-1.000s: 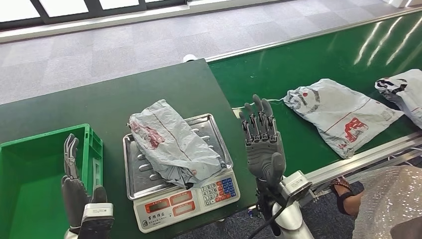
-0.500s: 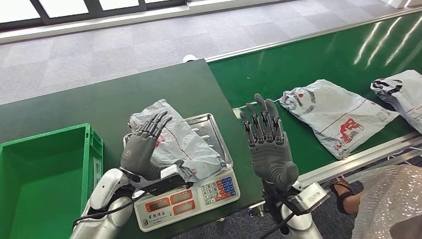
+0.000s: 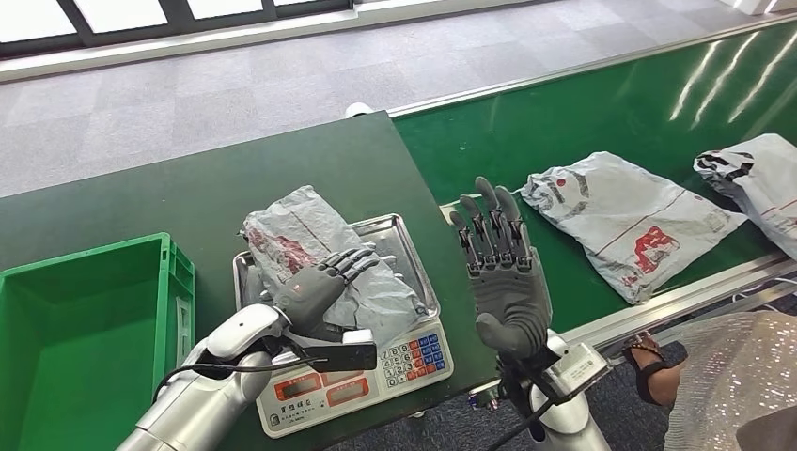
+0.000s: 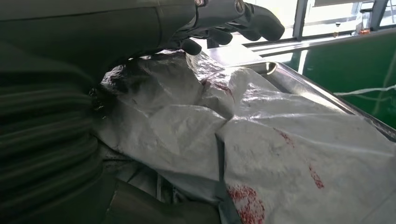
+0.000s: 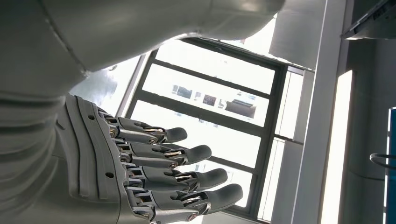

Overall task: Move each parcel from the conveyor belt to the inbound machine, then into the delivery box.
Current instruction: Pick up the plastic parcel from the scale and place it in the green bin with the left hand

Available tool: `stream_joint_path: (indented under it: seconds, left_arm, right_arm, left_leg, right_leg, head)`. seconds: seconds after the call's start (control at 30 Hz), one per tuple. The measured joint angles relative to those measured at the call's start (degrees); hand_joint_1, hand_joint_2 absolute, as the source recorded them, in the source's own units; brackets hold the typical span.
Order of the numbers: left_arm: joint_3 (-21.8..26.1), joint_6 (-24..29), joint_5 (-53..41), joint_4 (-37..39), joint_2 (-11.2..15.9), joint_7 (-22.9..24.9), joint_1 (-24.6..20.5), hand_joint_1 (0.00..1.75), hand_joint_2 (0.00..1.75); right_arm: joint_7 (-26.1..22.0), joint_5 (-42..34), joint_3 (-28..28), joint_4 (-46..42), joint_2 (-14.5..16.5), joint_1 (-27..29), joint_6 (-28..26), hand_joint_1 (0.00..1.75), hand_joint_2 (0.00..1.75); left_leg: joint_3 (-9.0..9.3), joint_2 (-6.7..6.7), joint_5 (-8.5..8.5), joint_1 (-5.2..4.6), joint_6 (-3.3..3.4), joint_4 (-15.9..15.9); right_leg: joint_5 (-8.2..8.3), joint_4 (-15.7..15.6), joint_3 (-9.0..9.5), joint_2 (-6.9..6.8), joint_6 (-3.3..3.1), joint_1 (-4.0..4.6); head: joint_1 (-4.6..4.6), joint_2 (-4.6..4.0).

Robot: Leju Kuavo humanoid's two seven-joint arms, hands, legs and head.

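Grey crinkled plastic, the parcel (image 3: pixel 320 268) looks light and slippery; left hand (image 3: pixel 315 287) fingers rest spread over its middle, not yet grasping.

Crinkled glossy plastic parcel (image 3: pixel 324 268), metal tray (image 3: pixel 399 246)

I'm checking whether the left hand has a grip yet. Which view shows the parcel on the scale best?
The head view: it shows the whole parcel lying on the scale, with the left hand on top of it. The left wrist view shows only its crumpled surface close up. The right wrist view shows none of it.
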Motion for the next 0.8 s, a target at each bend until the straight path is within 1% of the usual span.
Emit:
stream_joint_path:
  seconds: [0.13, 0.27, 0.3, 0.33, 0.37, 0.4, 0.43, 0.47, 0.5, 0.8]
  left_arm:
    - [-2.9, -2.3, 0.7, 1.7, 0.0, -0.9, -2.0, 0.00, 1.75]
    - [-4.8, -2.9, 1.2, 2.7, 0.1, -1.2, -3.3, 0.00, 1.75]
    - [-5.1, -2.9, 1.2, 2.8, 0.1, -1.2, -3.5, 0.07, 1.75]
    - [-5.4, -2.9, 1.2, 3.0, 0.2, -1.2, -3.7, 0.27, 1.75]
    - [-5.6, -3.0, 1.2, 3.1, 0.2, -1.3, -3.9, 0.66, 1.75]
    - [-5.9, -3.2, 1.3, 3.3, 0.2, -1.4, -4.0, 1.10, 1.75]
    - [-6.2, -3.7, 1.3, 3.4, 0.3, -1.5, -4.2, 1.47, 1.75]
    - [-6.6, -4.3, 1.3, 3.6, 0.3, -1.7, -4.5, 1.70, 1.75]
    - [-7.0, -5.0, 1.4, 3.8, 0.4, -1.9, -4.8, 1.75, 1.75]
    - [-11.6, -9.7, 2.9, 5.0, 0.7, -3.0, -7.4, 1.75, 1.75]
  right_arm:
    - [-0.2, -0.3, 0.0, 0.5, -0.2, 0.0, -0.4, 0.00, 1.75]
    - [-0.2, -0.3, 0.0, 1.0, -0.3, -0.1, -0.5, 0.00, 1.75]
    - [-0.2, -0.3, 0.0, 1.1, -0.3, -0.1, -0.5, 0.00, 1.75]
    - [-0.2, -0.3, 0.0, 1.2, -0.3, -0.2, -0.5, 0.00, 1.75]
    - [-0.2, -0.3, 0.0, 1.3, -0.3, -0.2, -0.5, 0.00, 1.75]
    - [-0.2, -0.2, 0.0, 1.3, -0.3, -0.2, -0.5, 0.00, 1.75]
    - [-0.2, -0.1, 0.0, 1.3, -0.3, -0.3, -0.6, 0.00, 1.75]
    - [-0.1, 0.0, 0.0, 1.3, -0.3, -0.3, -0.6, 0.00, 1.75]
    - [-0.1, 0.2, 0.0, 1.4, -0.3, -0.4, -0.6, 0.00, 1.75]
    - [-0.1, 1.0, 0.0, 1.4, -0.3, -0.7, -0.7, 0.00, 1.75]
  left_leg:
    - [0.02, -0.01, 0.00, 0.00, 0.00, 0.0]
    - [0.04, -0.01, 0.00, 0.00, 0.00, 0.0]
    - [0.04, -0.01, 0.00, 0.00, 0.00, 0.0]
    - [0.04, -0.01, 0.00, 0.01, 0.00, 0.0]
    - [0.04, -0.01, 0.00, 0.01, 0.00, 0.0]
    - [0.05, -0.01, 0.00, 0.01, 0.00, 0.0]
    - [0.05, -0.01, 0.01, 0.01, 0.00, 0.0]
    - [0.04, -0.01, 0.01, 0.01, 0.01, 0.0]
    - [0.04, -0.02, 0.01, 0.01, 0.01, 0.0]
    - [0.04, -0.04, 0.03, 0.00, 0.04, 0.0]
  right_leg:
    - [0.00, 0.0, 0.06, -0.01, 0.00, 0.00]
    - [0.00, 0.0, 0.08, -0.01, 0.00, 0.00]
    - [0.00, 0.0, 0.08, -0.01, 0.00, 0.00]
    - [0.00, 0.0, 0.09, -0.01, 0.00, 0.00]
    - [0.00, 0.0, 0.09, -0.01, 0.00, 0.00]
    - [0.00, 0.0, 0.09, -0.01, 0.00, 0.00]
    - [0.00, 0.0, 0.09, -0.01, 0.00, 0.00]
    - [0.00, 0.0, 0.10, -0.01, 0.00, 0.00]
    - [0.00, 0.0, 0.10, -0.02, 0.00, 0.00]
    - [0.01, 0.0, 0.12, -0.03, 0.01, -0.01]
  head:
    - [0.00, 0.00]
    - [-0.02, 0.00]
    - [-0.02, 0.01]
    - [-0.02, 0.00]
    - [-0.01, 0.01]
    - [-0.02, 0.01]
    - [-0.02, 0.01]
    - [-0.01, 0.01]
    - [-0.02, 0.01]
    - [-0.01, 0.01]
